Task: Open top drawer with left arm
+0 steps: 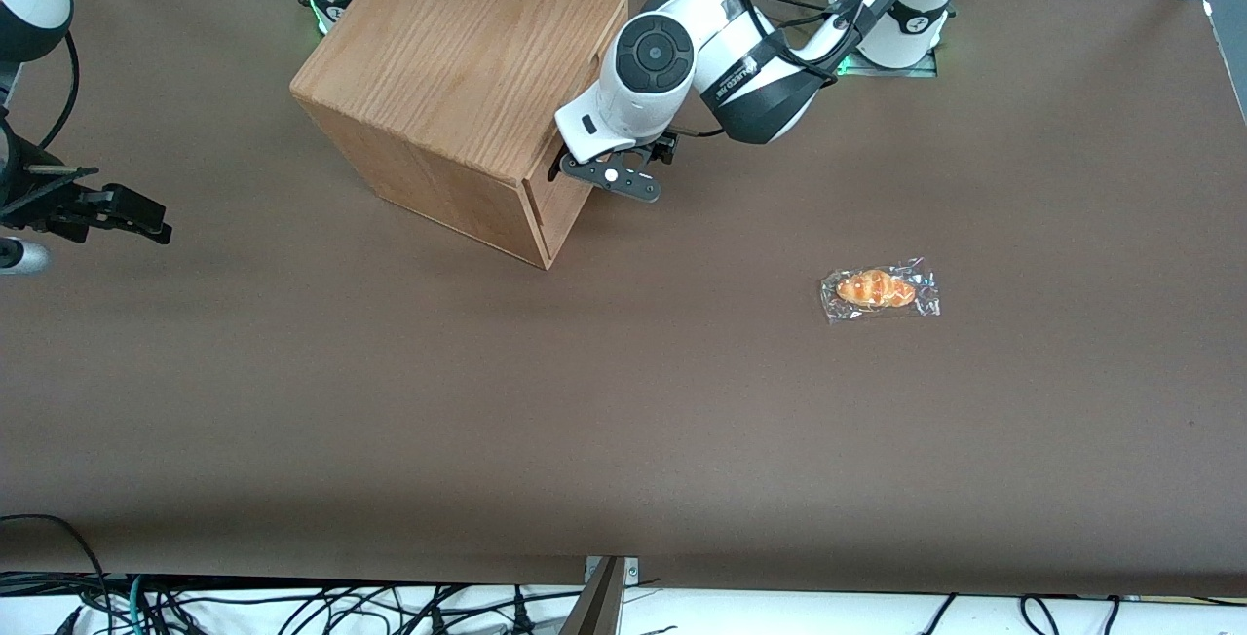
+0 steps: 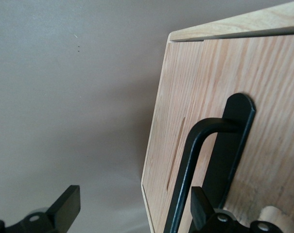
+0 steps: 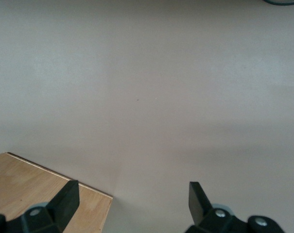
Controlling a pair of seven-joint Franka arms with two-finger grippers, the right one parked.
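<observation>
The left arm [image 1: 750, 70] reaches down to the front of the oak cabinet [image 1: 458, 80], which stands on the brown table [image 1: 623, 421] turned at an angle, nearer the parked arm's end than the middle. The gripper [image 1: 585, 168] sits right at the cabinet's front face, high up, where the top drawer [image 1: 563, 195] is. From the front camera that face shows only as a narrow slanted strip, and the drawer looks flush with the cabinet.

In the left wrist view the drawer [image 2: 244, 145] front fills one side of the picture, with its black bar handle [image 2: 195, 160] standing out from the wood on a flat black mounting plate. The gripper [image 2: 132, 206] is spread wide: one finger [image 2: 200, 206] lies just beside the handle, close against it, while the other finger [image 2: 66, 206] hangs well clear of the wood over bare table. Nothing is clamped between them. Whether the near finger touches the bar cannot be told.

A wrapped pastry [image 1: 880, 289] lies on the table toward the working arm's end, nearer the front camera than the cabinet and well apart from it.
</observation>
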